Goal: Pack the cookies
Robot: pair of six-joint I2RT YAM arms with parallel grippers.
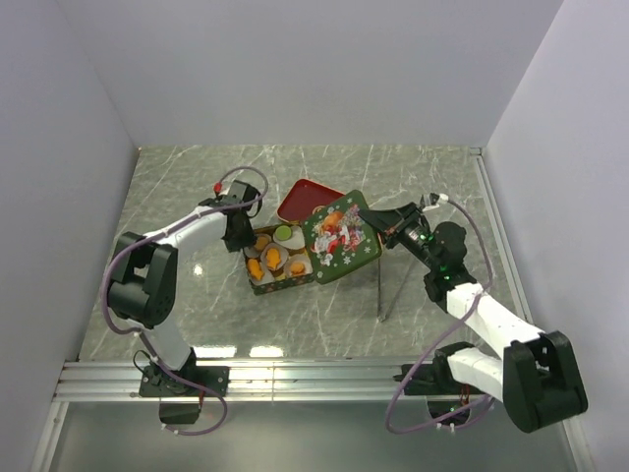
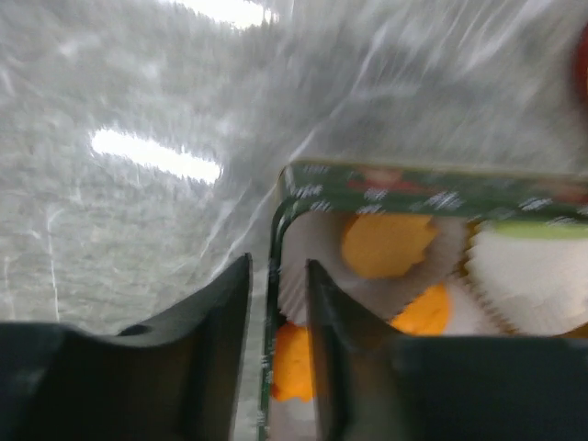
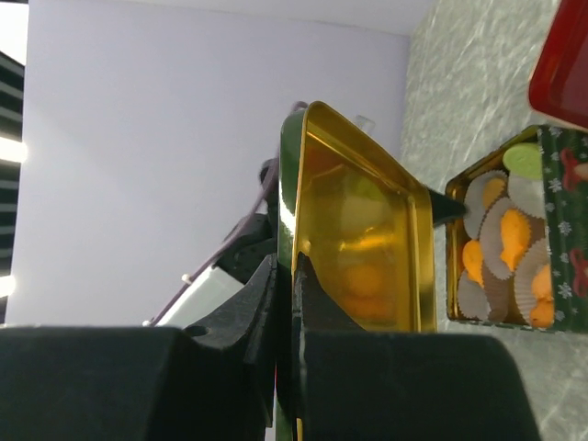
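— Where are the cookies (image 1: 270, 261) now?

— Sitting in paper cups (image 2: 533, 276) inside the green tin (image 1: 285, 283), mid-table. Most are orange, with a green one on the far side. I'd judge them light, brittle and crumbly, so I wouldn't pinch them. I'd handle the tin by its stiff wall instead.

— And your grippers?

— My left gripper (image 2: 278, 266) straddles the tin's left wall, fingers apart with slack beside the rim, gripping nothing. My right gripper (image 3: 285, 271) is clamped on the rim of the lid (image 1: 339, 236), which hangs tilted at the tin's right edge. It looks like thin, slick metal, so I reckon it could swivel in that edge hold.

— Anything in the way?

— A red tray (image 1: 300, 197) sits just beyond the tin, and two thin dark rods (image 1: 381, 285) lie on the marble table (image 1: 197, 197) to its right. The lid's corner may catch the tin's rim.
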